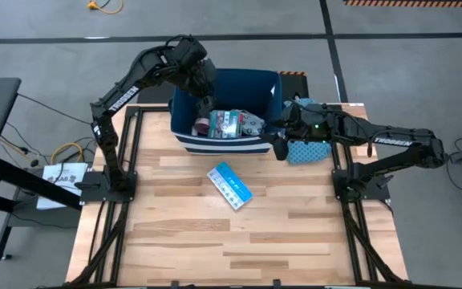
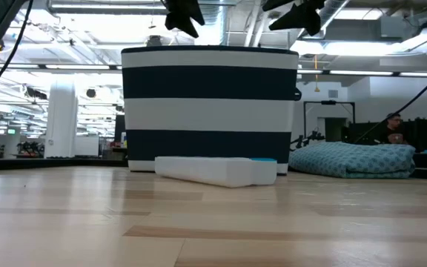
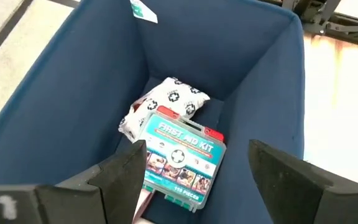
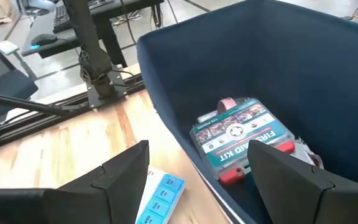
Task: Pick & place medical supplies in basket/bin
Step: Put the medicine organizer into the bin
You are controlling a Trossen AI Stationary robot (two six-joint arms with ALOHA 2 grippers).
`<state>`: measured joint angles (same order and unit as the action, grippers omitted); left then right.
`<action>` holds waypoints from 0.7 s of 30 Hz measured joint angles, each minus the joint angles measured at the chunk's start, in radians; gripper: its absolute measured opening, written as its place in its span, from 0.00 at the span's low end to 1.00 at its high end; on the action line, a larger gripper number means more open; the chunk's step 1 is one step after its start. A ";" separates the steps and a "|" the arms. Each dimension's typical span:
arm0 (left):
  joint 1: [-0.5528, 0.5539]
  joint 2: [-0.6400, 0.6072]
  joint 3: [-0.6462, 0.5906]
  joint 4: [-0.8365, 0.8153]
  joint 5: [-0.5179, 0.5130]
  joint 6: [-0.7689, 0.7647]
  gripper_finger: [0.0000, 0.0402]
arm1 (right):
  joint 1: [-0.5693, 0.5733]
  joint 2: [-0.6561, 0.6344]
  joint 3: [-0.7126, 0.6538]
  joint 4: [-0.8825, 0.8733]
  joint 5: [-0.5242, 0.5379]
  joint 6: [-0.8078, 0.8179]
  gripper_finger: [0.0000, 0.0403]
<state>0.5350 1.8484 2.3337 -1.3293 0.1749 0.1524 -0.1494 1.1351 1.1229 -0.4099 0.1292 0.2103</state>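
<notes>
The navy bin with white stripes (image 1: 255, 88) stands at the table's far middle. Inside it lie a teal first-aid box (image 3: 182, 158), a white ring-patterned pouch (image 3: 174, 98) to the right of the box, and something pink (image 3: 143, 202) at the box's left. A light-blue and white packet (image 1: 229, 185) lies flat on the table in front of the bin. My left gripper (image 3: 197, 180) hangs open above the bin's left half, over the box. My right gripper (image 4: 197, 180) is open above the bin's right near corner (image 1: 281, 148), fingers astride the rim without touching it.
A teal dotted cloth (image 1: 307, 149) lies bunched at the table's right edge, right of the bin and under the right arm. The wooden table (image 1: 239, 241) stretches bare toward its near edge. In the low view a person (image 2: 395, 130) sits far behind the table.
</notes>
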 joint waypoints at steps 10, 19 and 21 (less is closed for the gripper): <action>-0.070 -0.044 0.010 0.007 0.005 -0.048 0.67 | -0.002 0.000 0.000 0.023 0.051 0.000 0.66; -0.314 -0.258 -0.021 0.118 -0.035 -0.135 0.67 | 0.003 0.000 0.000 0.037 0.054 0.085 0.66; -0.371 -0.319 -0.042 0.146 -0.077 -0.161 0.67 | 0.014 0.000 0.000 0.037 0.054 0.085 0.66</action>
<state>0.1643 1.5299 2.2912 -1.1833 0.0976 -0.0082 -0.1354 1.1351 1.1229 -0.3729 0.1833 0.2958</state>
